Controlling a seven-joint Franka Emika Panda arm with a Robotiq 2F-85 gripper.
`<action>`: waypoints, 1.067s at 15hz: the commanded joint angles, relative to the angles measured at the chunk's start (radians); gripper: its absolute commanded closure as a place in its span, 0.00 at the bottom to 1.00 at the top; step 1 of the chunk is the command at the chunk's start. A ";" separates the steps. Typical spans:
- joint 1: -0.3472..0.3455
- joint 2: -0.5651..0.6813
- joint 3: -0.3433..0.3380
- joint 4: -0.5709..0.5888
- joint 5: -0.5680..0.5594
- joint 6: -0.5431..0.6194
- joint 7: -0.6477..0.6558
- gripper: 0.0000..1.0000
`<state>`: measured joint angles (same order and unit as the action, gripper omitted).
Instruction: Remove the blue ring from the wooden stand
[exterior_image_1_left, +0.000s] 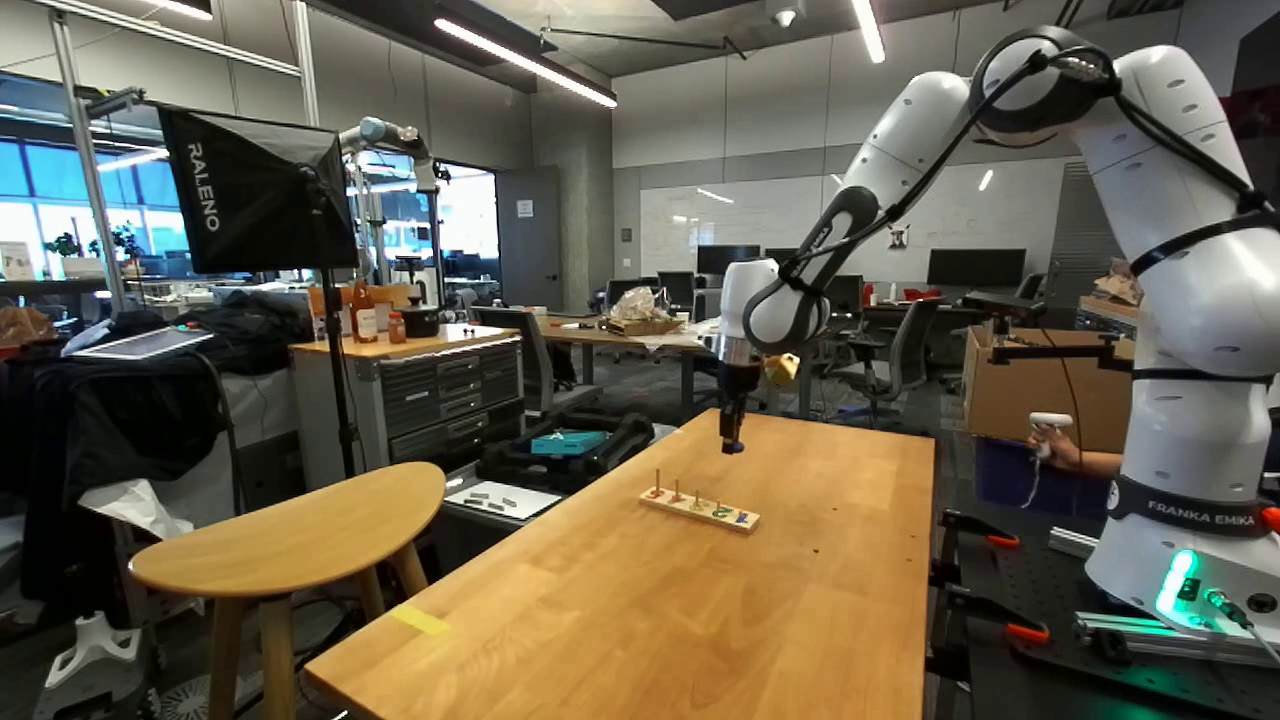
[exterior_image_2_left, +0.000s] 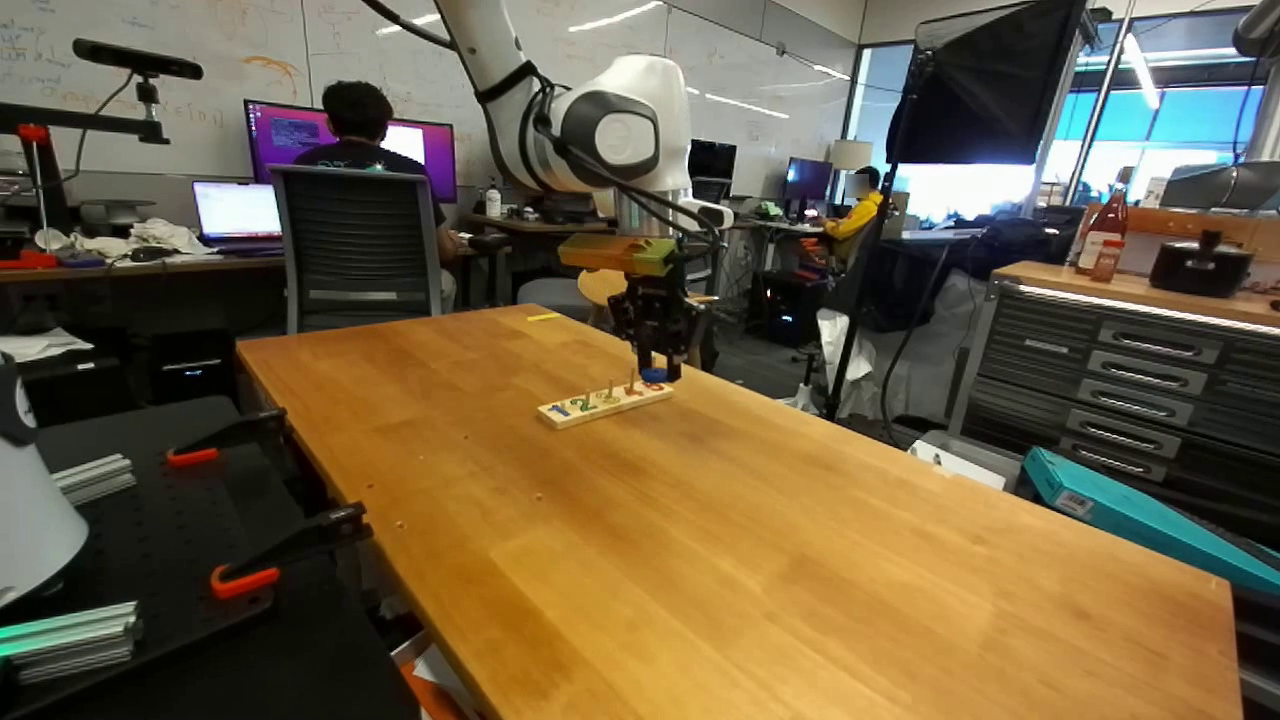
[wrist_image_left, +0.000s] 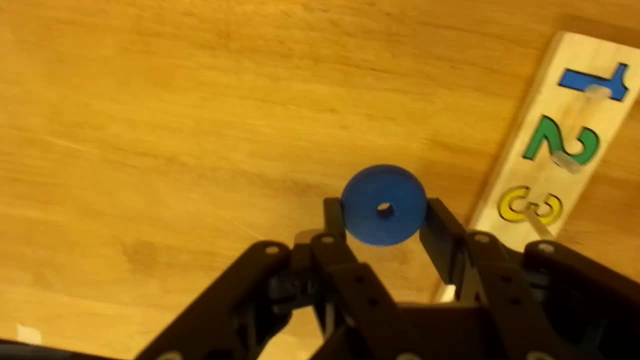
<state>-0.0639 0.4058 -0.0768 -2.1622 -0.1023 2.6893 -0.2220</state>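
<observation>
Three painted numbers are easy to read on the wooden stand (wrist_image_left: 545, 172) in the wrist view: a blue 1, a green 2 and a yellow 3, each with a slim peg (wrist_image_left: 540, 224) poking up. Past the 3, the gripper (wrist_image_left: 385, 209) mostly blocks the rest. The blue ring (wrist_image_left: 384, 186) is off the stand, pinched between the two fingers (wrist_image_left: 333, 215), which sit only as far apart as the ring is wide. Its flat face with the little hole is toward the camera, and it shows over bare wooden tabletop (wrist_image_left: 200, 150), beside the stand.

Over in an exterior view, the white robot arm (exterior_image_1_left: 910, 125) arches across from the right, gripper pointing pretty much straight down. The ring is just a dark blue blob at the fingertips, up in the air, while the stand lies flat on the tabletop. Scenery-wise: a black softbox (exterior_image_1_left: 255, 190) marked RALENO, a wooden stool (exterior_image_1_left: 290, 535) and a strip of yellow tape (exterior_image_1_left: 420, 620) stuck on the tabletop.

In an exterior view with an office chair (exterior_image_2_left: 360, 240) and a person (exterior_image_2_left: 357, 115) in it, the ring reads as a blue disc lying level between the fingertips, showing right by the end of the stand with the red markings, which are too small to make out. Whether it's above that end or past it is tough to tell from there. Off to the right: a drawer cabinet (exterior_image_2_left: 1110, 390) with a dark pot (exterior_image_2_left: 1200, 270) on top.
</observation>
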 joint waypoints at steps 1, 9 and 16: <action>-0.008 0.111 -0.036 0.038 -0.055 0.005 0.039 0.82; -0.010 0.076 0.043 0.002 -0.040 -0.049 -0.010 0.01; 0.003 -0.225 0.220 -0.042 0.054 -0.226 -0.144 0.00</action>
<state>-0.0695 0.3364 0.1055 -2.1632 -0.1079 2.5795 -0.2997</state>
